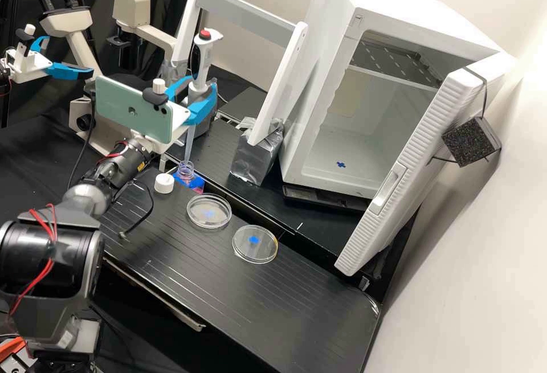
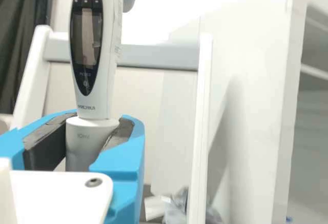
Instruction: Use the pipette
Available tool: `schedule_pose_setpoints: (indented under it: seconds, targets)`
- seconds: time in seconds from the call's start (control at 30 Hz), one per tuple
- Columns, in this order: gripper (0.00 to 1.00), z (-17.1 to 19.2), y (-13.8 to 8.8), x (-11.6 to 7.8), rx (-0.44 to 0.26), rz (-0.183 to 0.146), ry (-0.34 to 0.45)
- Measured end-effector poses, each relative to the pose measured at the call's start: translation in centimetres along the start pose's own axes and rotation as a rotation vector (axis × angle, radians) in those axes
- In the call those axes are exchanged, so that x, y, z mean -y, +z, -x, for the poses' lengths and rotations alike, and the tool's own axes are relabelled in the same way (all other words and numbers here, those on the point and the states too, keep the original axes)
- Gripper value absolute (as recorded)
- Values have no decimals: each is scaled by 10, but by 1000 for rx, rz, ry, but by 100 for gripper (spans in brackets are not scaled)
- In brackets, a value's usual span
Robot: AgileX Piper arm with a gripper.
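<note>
Blue fingers on the claw are clamped on the pipette, upper left of centre in the high view. They grip the grey collar below its display, so the red button on top is unobstructed and the body stands nearly upright, probably so that the tip can go straight down into a narrow neck. That tip points down at the mouth of the bottle; I can't be sure whether its end is inside. Presumably the blue holder is there to steady the bottle.

The white cap sits just beside it on the table, likely set aside to give access. Two clear dishes, the nearer to the bottle and the farther, lie lower right of it, probably placed to receive liquid.

From the lower left of the frame, the arm slants up and right, its wrist roughly level behind the pale green phone, its claw reaching across to the pipette.
</note>
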Motion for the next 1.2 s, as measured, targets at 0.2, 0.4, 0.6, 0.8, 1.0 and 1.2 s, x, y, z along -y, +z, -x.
schedule_pose_setpoints:
  seconds: [0.2, 0.4, 0.6, 0.8, 1.0, 1.2]
  targets:
    - [0, -5, -8, -19, -4, 16, -54]
    - [0, -4, 5, -43, 20, 27, -58]
    - [0, 6, 21, -61, -4, 28, -14]
    - [0, 14, 32, -66, -27, 48, -37]
    - [0, 15, 43, -71, -14, 84, -87]
    - [0, 22, 55, -97, 68, 79, -99]
